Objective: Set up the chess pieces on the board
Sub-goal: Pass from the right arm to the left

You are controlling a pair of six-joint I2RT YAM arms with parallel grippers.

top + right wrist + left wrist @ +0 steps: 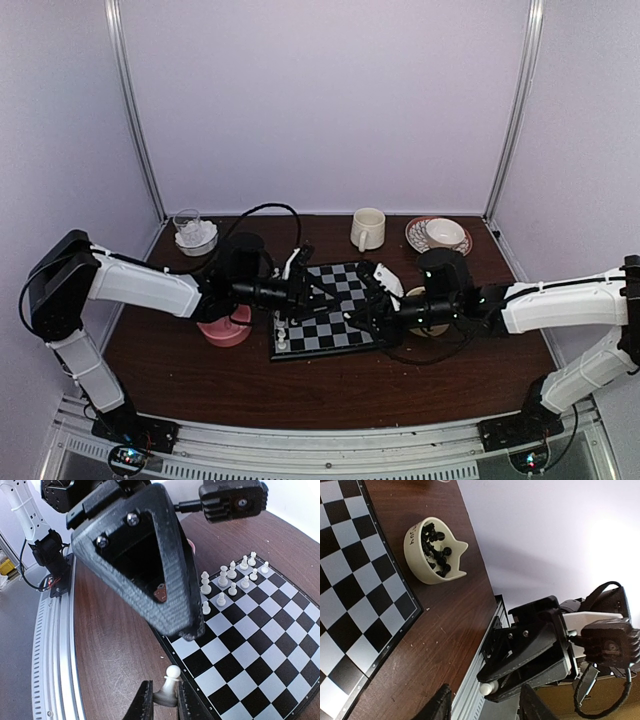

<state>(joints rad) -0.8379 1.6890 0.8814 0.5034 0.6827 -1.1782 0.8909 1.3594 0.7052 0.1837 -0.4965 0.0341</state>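
**Step in hand (judged).** A white pawn [171,675] is to go to its square among the white pieces [231,577] that already stand in a small group on the board [250,650], at 1 o'clock in the right wrist view. To do this well:
- The pawn should stay upright and come down vertically onto the centre of a free square.
- The approach should come from the open side of the group, so that neither finger brushes a standing neighbour.
- The jaws should part only once the base sits flat, and the lift-off should go straight up.
- If a hand-over is meant instead, the receiving fingers need to close on the head or stem before the base is let go. Which of the two is planned cannot be told.

**Claws.**
- **Right gripper:** The right gripper [165,694] is clamped on the pawn, pinching its base and lower stem. The round head stands clear above the fingertips.
- **Pawn position:** The pawn shows against the bare table [115,645], just beside the board's rim, at 7 o'clock of the board in that view.
- **Left gripper:** The left gripper [486,700] faces it closely. Its fingers are apart and hold nothing.

**Other items.** A cream bowl [420,562] holding black pieces [436,547] rests at 11 o'clock in the left wrist view, near the board's rim.
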